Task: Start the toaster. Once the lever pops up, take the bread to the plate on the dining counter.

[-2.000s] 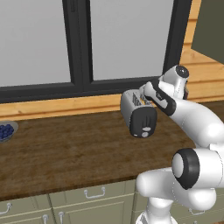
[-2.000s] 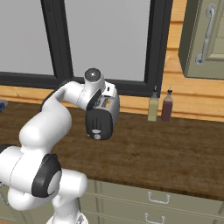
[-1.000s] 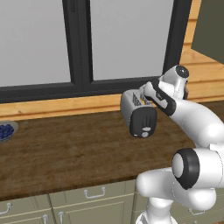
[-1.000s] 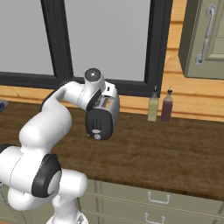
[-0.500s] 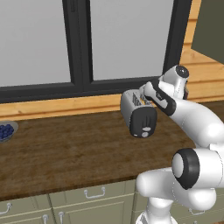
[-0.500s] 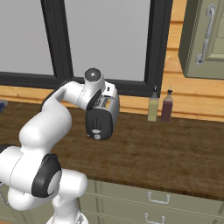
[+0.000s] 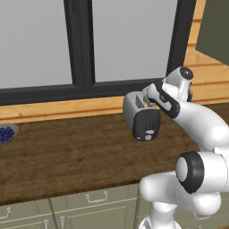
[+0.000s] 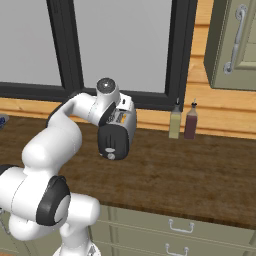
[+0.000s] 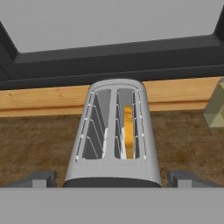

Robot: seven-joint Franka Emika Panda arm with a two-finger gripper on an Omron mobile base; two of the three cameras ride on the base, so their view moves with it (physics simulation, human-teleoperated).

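The silver-grey toaster (image 7: 142,117) (image 8: 118,134) stands on the wooden counter (image 7: 67,152) below the window, its black end panel turned toward the base. From above, in the hand view, the toaster (image 9: 114,131) shows two slots. The bread (image 9: 128,131) sits sunk deep in the right slot, an orange-tan edge between the wires. My gripper (image 9: 112,179) (image 7: 156,96) (image 8: 116,114) hovers just above the toaster's near end, open, its fingertips (image 9: 41,178) wide apart on either side of the body and holding nothing. The plate and the dining counter are out of view.
Two bottles (image 8: 175,122) (image 8: 190,121) stand against the wall right of the toaster; one bottle (image 9: 215,109) edges into the hand view. A grey bowl of blue berries (image 7: 5,133) sits far left. A wall cabinet (image 8: 235,45) hangs upper right, and drawers (image 7: 96,201) lie under the counter.
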